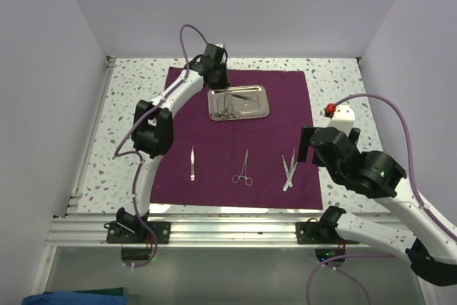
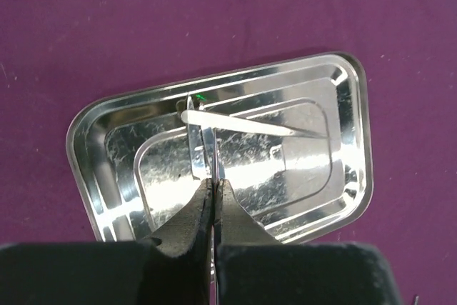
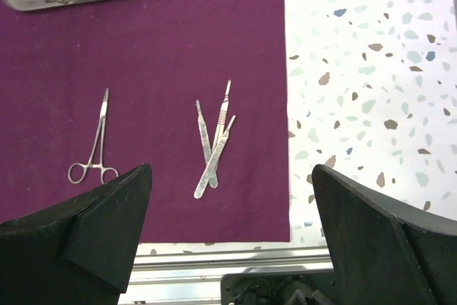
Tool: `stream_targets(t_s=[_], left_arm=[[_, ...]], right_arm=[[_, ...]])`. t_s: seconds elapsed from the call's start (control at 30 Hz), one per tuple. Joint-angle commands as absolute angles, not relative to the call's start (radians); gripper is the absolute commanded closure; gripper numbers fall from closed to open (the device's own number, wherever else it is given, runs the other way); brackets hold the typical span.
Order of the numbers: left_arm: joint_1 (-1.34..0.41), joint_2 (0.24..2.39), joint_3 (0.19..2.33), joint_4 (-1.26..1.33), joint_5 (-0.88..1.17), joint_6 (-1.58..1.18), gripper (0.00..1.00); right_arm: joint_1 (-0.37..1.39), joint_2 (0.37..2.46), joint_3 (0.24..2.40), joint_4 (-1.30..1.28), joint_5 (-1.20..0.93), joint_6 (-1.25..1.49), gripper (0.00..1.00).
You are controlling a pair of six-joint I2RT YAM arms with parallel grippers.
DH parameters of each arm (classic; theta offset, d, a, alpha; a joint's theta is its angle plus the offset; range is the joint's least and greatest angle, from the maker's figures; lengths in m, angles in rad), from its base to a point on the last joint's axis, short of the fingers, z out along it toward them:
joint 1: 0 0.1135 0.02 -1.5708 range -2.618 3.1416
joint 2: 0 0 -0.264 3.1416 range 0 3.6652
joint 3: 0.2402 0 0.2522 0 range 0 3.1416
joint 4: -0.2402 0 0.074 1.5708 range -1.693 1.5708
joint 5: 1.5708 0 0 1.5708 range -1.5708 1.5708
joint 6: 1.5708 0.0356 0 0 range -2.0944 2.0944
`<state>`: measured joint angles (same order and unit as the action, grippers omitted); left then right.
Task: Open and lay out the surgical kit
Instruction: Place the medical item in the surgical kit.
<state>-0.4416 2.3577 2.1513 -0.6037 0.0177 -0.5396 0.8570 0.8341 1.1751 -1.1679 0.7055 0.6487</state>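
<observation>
The dark purple cloth (image 1: 271, 130) lies spread flat on the table, with the shiny steel tray (image 1: 255, 110) on its far half. My left gripper (image 1: 222, 83) hangs over the tray's left part. In the left wrist view it (image 2: 213, 182) is shut on a thin silver instrument (image 2: 203, 144), which points down at the tray (image 2: 335, 176). A slim silver tool (image 2: 246, 126) lies in the tray. On the cloth's near half lie a single silver tool (image 1: 193, 164), ring-handled forceps (image 1: 243, 170) and three crossed scalpel handles (image 3: 214, 149). My right gripper (image 3: 232, 171) stands open and empty above the cloth's near right corner.
The speckled tabletop (image 1: 335, 83) shows around the cloth. White walls close in the left, back and right sides. A metal rail (image 1: 228, 230) runs along the near edge between the arm bases. A small red and white part (image 1: 338, 111) sits by the right arm.
</observation>
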Motion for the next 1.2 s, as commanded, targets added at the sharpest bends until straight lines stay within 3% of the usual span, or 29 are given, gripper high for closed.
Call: stream_targets(t_s=[0.0,0.43,0.8,0.9,0.93,1.03,1.17], left_arm=[[-0.443,2.223,2.046,-0.592,-0.023,-0.531,1.0],[-0.508,1.518,1.223,-0.603,-0.186,-0.476,1.0],[-0.543,1.428,0.911,-0.52,-0.232,-0.587,1.0],[-0.543,1.454,0.919,-0.512,-0.236,-0.584,0.76],[-0.543,1.459,0.928,-0.515,-0.238,-0.583,0.63],[-0.545,1.468,0.985,-0.538,-0.245,-0.569,0.44],[-0.543,1.488,1.13,-0.572,-0.262,-0.517,0.34]], right_arm=[[0.856,0.844,1.203,-1.207,0.775,0.684,0.02],[0.856,0.928,1.134,-1.068,0.707,0.643,0.02],[0.856,0.993,1.157,-1.037,0.615,0.629,0.02],[0.856,0.97,1.149,-1.055,0.62,0.634,0.02],[0.856,0.963,1.144,-1.06,0.626,0.637,0.02],[0.856,0.936,1.134,-1.083,0.64,0.653,0.02],[0.856,0.911,1.123,-1.114,0.66,0.69,0.02]])
